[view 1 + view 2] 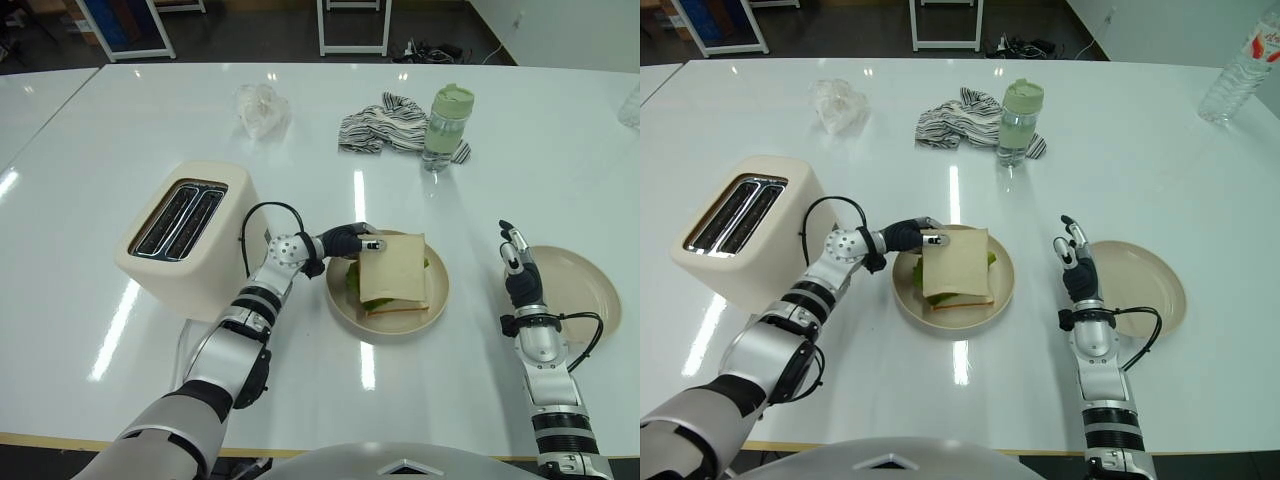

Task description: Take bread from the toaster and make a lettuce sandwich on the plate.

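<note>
Gripping the top slice (393,272) by its corner, the left hand (345,241) is curled shut in the left eye view; the plate (400,331) just beside it holds bread and lettuce (352,283), and a sticky release could drag the slice off.
Right eye view: right hand (1077,268) spread wide, holding nothing, second plate (1150,300) just beside it.

Striped cloth (385,122) beside green-lidded bottle (447,125); crumpled plastic bag (262,110) further left; 2nd plate (585,285) at right.

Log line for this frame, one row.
sandwich: assembled on plate | left hand: touching top slice | right hand: open, beside second plate
</note>
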Controlling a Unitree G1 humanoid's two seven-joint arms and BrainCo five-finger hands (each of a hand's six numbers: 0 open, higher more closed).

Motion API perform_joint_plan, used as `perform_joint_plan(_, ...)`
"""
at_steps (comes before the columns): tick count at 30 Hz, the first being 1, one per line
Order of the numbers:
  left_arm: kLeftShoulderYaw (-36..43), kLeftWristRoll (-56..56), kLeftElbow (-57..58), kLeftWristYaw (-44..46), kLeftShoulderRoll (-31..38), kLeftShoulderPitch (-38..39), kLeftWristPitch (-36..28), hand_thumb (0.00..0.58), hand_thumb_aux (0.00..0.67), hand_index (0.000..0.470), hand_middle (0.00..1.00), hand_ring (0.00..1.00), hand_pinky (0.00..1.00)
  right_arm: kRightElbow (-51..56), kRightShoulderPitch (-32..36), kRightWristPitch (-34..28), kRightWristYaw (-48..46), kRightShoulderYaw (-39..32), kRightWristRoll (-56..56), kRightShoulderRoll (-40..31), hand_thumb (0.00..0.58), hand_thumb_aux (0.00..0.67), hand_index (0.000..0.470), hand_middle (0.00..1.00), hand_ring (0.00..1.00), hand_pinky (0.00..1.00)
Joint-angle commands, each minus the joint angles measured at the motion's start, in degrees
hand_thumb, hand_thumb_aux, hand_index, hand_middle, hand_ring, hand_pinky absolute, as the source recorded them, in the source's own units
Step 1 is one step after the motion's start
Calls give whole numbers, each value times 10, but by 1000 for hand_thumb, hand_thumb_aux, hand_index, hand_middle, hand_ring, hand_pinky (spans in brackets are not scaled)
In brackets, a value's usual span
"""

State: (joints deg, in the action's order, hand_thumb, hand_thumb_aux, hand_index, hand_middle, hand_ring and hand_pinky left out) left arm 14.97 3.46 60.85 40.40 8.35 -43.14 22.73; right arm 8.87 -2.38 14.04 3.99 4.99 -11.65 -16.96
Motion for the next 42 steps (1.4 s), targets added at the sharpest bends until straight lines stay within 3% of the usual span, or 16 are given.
perform_joint_plan(1, -4, 20, 30, -12, -4, -18, 7, 580, 670, 470, 1000, 1000, 1000, -5, -5, -2, -3, 1, -5, -6, 0, 0, 0, 0, 0, 0)
perform_joint_plan(8, -1, 42, 47, -19, -9, -17, 15, 580, 670, 470, 1000, 1000, 1000, -30, -17, 7, 5, -10, -32, -9, 0, 0, 0, 0, 0, 0)
perform_joint_plan(12, -3, 48, 53, -22, -8, -18, 17, 580, 670, 470, 1000, 1000, 1000, -85, -46, 48, 38, -47, -144, -33, 0, 0, 0, 0, 0, 0)
perform_joint_plan(17, -7, 53, 58, -26, -8, -20, 16, 580, 670, 470, 1000, 1000, 1000, -146, -74, 89, 80, -140, -343, -66, 0, 0, 0, 0, 0, 0)
perform_joint_plan(22, -7, 56, 65, -29, -10, -21, 14, 580, 670, 470, 1000, 1000, 1000, -151, -61, 74, 107, -210, -480, -75, 0, 0, 0, 0, 0, 0)
perform_joint_plan(30, 1, 70, 75, -41, -15, -24, 10, 580, 670, 470, 1000, 1000, 1000, -127, -23, 46, 105, -266, -541, -72, 0, 0, 0, 0, 0, 0)
perform_joint_plan(35, 2, 79, 77, -46, -19, -24, 11, 580, 670, 470, 1000, 1000, 1000, -73, -11, 19, 48, -310, -561, -83, 0, 0, 0, 0, 0, 0)
perform_joint_plan(42, 11, 92, 76, -55, -22, -24, 13, 580, 670, 470, 1000, 1000, 1000, -42, -31, -38, -118, -369, -567, -104, 0, 0, 0, 0, 0, 0)
